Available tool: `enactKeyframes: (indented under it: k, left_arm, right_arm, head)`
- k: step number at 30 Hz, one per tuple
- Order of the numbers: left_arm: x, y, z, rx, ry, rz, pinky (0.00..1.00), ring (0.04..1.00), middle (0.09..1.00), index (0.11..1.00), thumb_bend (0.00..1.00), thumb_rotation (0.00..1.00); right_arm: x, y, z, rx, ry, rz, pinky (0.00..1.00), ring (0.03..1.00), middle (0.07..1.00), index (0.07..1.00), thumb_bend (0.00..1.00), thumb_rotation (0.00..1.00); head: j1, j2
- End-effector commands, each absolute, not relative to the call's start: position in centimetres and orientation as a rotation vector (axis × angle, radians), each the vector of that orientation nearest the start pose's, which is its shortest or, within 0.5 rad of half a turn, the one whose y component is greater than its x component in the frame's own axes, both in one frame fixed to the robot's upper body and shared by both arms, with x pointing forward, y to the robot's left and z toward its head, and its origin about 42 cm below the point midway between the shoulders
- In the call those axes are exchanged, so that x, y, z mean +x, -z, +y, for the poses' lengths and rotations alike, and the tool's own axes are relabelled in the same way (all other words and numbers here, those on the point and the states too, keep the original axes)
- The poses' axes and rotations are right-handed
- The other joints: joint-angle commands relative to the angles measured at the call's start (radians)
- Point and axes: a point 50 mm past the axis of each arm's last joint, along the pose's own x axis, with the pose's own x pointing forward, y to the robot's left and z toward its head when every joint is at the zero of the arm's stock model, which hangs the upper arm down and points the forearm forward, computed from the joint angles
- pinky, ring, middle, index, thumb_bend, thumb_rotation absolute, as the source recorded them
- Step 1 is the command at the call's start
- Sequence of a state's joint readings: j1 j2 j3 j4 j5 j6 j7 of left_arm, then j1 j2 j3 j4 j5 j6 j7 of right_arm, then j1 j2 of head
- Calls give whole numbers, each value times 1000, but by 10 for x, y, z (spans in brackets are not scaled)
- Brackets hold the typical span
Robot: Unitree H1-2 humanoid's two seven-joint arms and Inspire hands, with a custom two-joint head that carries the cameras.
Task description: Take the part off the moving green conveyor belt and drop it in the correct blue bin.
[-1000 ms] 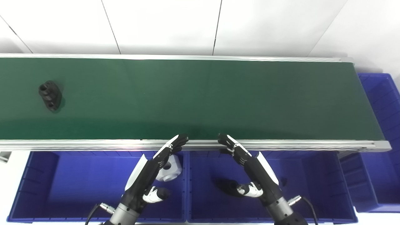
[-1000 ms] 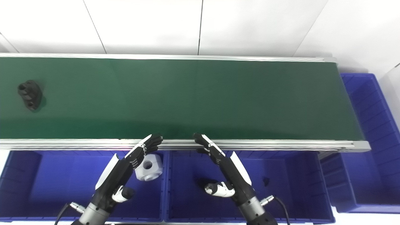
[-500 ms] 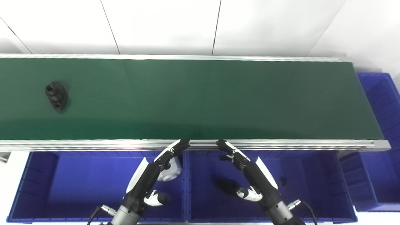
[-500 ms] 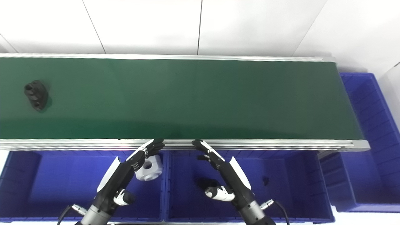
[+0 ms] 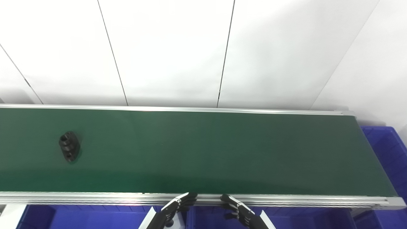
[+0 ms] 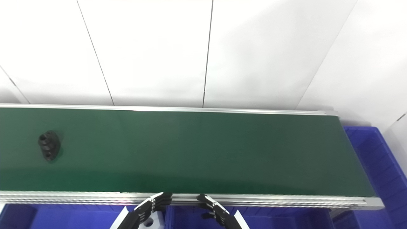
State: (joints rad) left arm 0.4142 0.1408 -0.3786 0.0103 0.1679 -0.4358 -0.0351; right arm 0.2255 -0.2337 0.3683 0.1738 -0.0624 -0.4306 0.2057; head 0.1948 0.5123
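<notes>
Long dark green conveyor belt [image 5: 203, 149] with aluminium side rails was our reference. Small black moulded part with round holes [image 5: 69, 146] lay on the belt near its left end, roughly mid-width, touching nothing else.

Both hands sat at the belt's near rail, about mid-length, mostly cut off by the frame edge. Left hand [image 5: 173, 209]: fingers [image 5: 186, 199] extended and splayed, tips by the rail, holding nothing. Right hand [image 5: 241, 212]: same, fingers spread, empty.

Blue plastic bins [image 5: 386, 149] showed past the belt's right end and below its near rail. We saw a white blocky part [image 6: 152, 221] in the bin under the left hand, mostly hidden.
</notes>
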Motion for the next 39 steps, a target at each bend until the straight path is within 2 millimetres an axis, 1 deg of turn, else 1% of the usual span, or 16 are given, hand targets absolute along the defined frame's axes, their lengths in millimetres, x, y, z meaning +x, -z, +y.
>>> enactKeyframes:
  k: [1, 5, 6, 7, 8, 9, 10, 11, 12, 14, 15, 19, 21, 26, 36, 39]
  left_arm:
    - [113, -39, 166, 137, 394, -59, 813, 835, 846, 834, 994, 964]
    - [114, -39, 164, 135, 397, -63, 811, 840, 849, 836, 983, 957]
    - [114, -40, 163, 134, 398, -66, 809, 839, 849, 836, 983, 957]
    - [114, -40, 163, 133, 398, -67, 810, 840, 849, 838, 986, 958]
    - [114, -41, 161, 130, 399, -70, 810, 840, 850, 838, 988, 958]
    - [114, -41, 159, 128, 399, -71, 812, 840, 850, 839, 987, 955]
    - [114, -41, 157, 121, 400, -72, 813, 841, 850, 839, 986, 954]
    - [115, -41, 155, 116, 400, -72, 824, 841, 850, 836, 988, 945]
    - [115, -41, 153, 116, 400, -73, 828, 841, 850, 836, 989, 942]
    - [115, -41, 151, 121, 401, -74, 828, 843, 849, 832, 998, 940]
    - [114, -41, 151, 123, 401, -75, 830, 844, 851, 831, 1000, 942]
    - [113, -43, 148, 121, 399, -80, 835, 851, 854, 830, 1000, 942]
    - [113, -44, 148, 120, 397, -82, 835, 851, 854, 830, 1000, 939]
    - [115, -43, 146, 117, 396, -86, 837, 847, 851, 831, 1000, 911]
    - [117, -44, 143, 109, 390, -87, 835, 850, 850, 831, 1000, 881]
    - [116, -44, 143, 108, 389, -87, 837, 851, 850, 831, 1000, 874]
  right_arm:
    - [172, -22, -195, -193, -584, -41, 737, 888, 931, 873, 1000, 876]
    - [173, -25, -196, -204, -576, -54, 713, 877, 932, 880, 1000, 901]
    - [173, -25, -197, -201, -575, -53, 712, 877, 933, 878, 1000, 902]
    - [173, -25, -198, -199, -574, -53, 718, 880, 934, 874, 1000, 900]
    - [173, -25, -200, -203, -572, -51, 720, 880, 934, 873, 1000, 899]
    - [173, -26, -202, -206, -571, -51, 724, 884, 940, 879, 1000, 914]
    - [172, -26, -205, -213, -569, -50, 724, 884, 941, 879, 1000, 916]
    - [172, -26, -206, -217, -567, -49, 724, 888, 947, 884, 1000, 922]
    - [172, -26, -208, -219, -566, -50, 725, 889, 949, 886, 1000, 925]
    - [172, -27, -210, -218, -566, -50, 737, 894, 954, 899, 1000, 928]
    - [172, -28, -211, -217, -565, -50, 764, 907, 960, 916, 1000, 928]
    - [170, -29, -214, -212, -566, -52, 810, 925, 972, 943, 1000, 918]
    - [170, -30, -214, -217, -564, -55, 811, 925, 972, 941, 1000, 918]
    - [172, -31, -216, -226, -567, -59, 775, 908, 962, 934, 1000, 934]
    - [173, -30, -220, -234, -569, -54, 767, 904, 959, 931, 1000, 923]
    - [171, -34, -221, -241, -564, -65, 768, 906, 960, 935, 1000, 923]
  head:
    - [4, 2]
    - [23, 15]
    - [48, 22]
    - [48, 22]
    - [89, 30]
    - [96, 30]
    - [137, 31]
    - [137, 31]
    - [167, 31]
    - [175, 34]
    - [174, 37]
    - [165, 50]
    - [161, 52]
    - [149, 53]
    - [146, 55]
    - [137, 61]
